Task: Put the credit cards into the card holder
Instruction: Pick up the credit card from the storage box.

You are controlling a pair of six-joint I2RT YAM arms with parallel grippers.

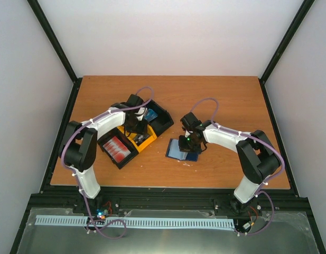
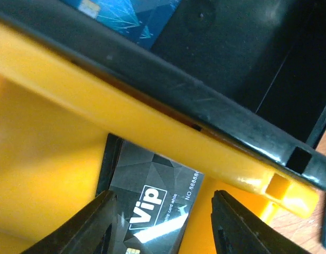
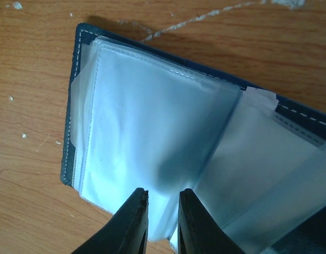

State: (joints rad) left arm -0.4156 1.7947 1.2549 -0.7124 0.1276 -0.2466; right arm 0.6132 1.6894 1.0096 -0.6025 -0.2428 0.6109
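The red credit cards (image 1: 118, 149) with white patches lie in a black bin (image 1: 107, 144) left of centre, seen only in the top view. The card holder (image 1: 178, 151) lies open on the table, its clear sleeves facing up in the right wrist view (image 3: 152, 116). My right gripper (image 1: 190, 142) hovers at the card holder's far edge, its jaws a narrow gap apart over a sleeve (image 3: 163, 193). My left gripper (image 1: 136, 128) is open inside a yellow bin (image 2: 46, 137), its jaws either side of a black VIP card (image 2: 152, 185) without holding it.
A second black bin (image 1: 161, 120) behind the yellow bin (image 1: 146, 141) holds a blue card (image 1: 151, 114), also visible in the left wrist view (image 2: 126, 13). The three bins sit together left of centre. Black frame posts run along the table's sides.
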